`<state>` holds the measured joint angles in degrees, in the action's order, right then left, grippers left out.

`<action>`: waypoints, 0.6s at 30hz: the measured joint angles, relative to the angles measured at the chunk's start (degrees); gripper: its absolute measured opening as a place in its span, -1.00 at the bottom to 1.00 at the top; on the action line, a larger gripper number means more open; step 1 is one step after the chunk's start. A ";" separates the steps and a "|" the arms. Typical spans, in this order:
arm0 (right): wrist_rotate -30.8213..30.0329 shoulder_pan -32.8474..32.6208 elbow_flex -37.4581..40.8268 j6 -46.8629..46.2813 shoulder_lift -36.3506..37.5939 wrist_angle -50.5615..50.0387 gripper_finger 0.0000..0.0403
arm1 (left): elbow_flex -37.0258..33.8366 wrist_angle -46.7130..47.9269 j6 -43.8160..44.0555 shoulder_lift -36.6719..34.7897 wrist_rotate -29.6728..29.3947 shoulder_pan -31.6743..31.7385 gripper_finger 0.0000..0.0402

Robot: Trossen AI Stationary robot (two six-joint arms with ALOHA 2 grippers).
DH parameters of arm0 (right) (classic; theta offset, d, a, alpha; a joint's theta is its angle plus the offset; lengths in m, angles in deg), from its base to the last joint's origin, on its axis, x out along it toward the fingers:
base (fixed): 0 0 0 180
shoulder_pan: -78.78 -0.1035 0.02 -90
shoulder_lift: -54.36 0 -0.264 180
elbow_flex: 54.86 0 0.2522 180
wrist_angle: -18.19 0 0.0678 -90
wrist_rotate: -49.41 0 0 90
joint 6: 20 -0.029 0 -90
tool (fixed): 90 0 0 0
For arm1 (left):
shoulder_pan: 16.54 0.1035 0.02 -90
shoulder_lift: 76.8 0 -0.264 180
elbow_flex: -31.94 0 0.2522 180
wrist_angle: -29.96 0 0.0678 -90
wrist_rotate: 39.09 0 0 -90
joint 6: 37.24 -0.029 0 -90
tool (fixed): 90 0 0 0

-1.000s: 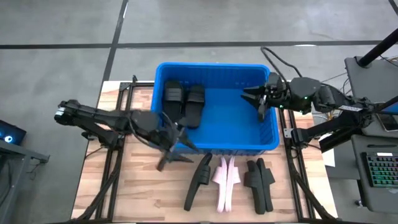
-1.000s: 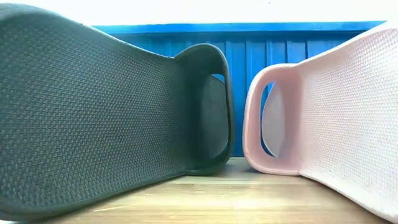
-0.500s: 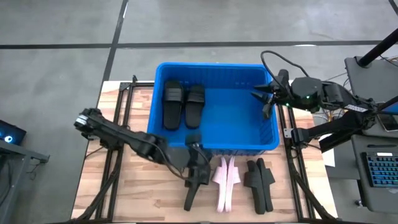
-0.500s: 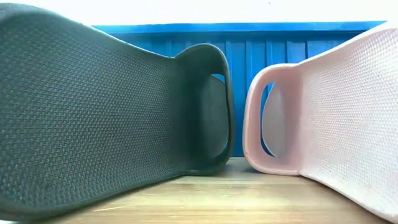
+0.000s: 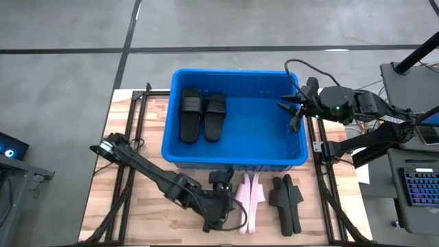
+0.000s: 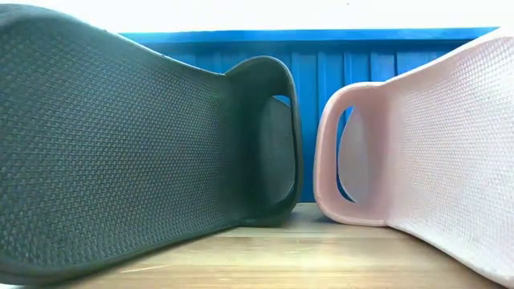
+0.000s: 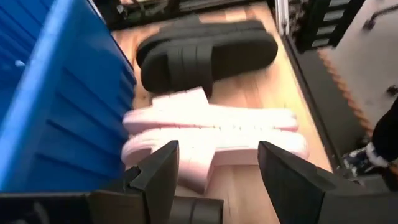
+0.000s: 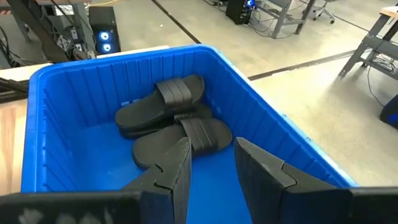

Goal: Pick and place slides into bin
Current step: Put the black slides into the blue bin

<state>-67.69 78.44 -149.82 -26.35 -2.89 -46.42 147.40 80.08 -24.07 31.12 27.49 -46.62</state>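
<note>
The blue bin (image 5: 233, 72) stands at the table's middle with two black slides (image 5: 202, 116) lying flat in its left half. In front of it lie a lone black slide (image 5: 210, 221), a pink pair (image 5: 250, 199) on edge, and a black pair (image 5: 287, 199). My left gripper (image 5: 230, 199) is low over the lone black slide, open, pointing toward the pink pair (image 7: 211, 134); I cannot tell whether it touches either. My right gripper (image 5: 287, 110) hovers open over the bin's right wall, nothing between its fingers (image 8: 183, 162).
The bin's near wall (image 7: 56, 112) runs close beside my left gripper. The black pair (image 7: 205, 53) lies beyond the pink one, toward the table's right edge. Bare wood (image 5: 144, 206) shows at the near left. A desk with a keyboard (image 5: 418, 185) stands off the right side.
My left gripper has swept from the bin's near left corner toward the table's near edge and right, sinking and tipping further down, and now stands at the slides in front of the bin. The slides have not visibly shifted.
</note>
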 joint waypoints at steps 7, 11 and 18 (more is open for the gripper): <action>0.02 0.00 1.30 0.00 0.00 0.00 -0.44 | 1.37 3.74 -0.46 3.94 -3.53 -2.85 0.01; 0.03 0.00 2.28 0.00 0.00 -0.01 -0.44 | 1.34 3.71 -3.18 5.34 -4.36 -4.21 0.01; 0.03 0.00 3.12 -0.02 0.00 -0.02 -0.44 | 1.13 3.78 -15.09 8.12 -16.77 -6.65 0.01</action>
<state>-67.66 78.44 -146.70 -26.37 -2.89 -46.44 148.53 83.86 -39.16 39.24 10.72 -53.27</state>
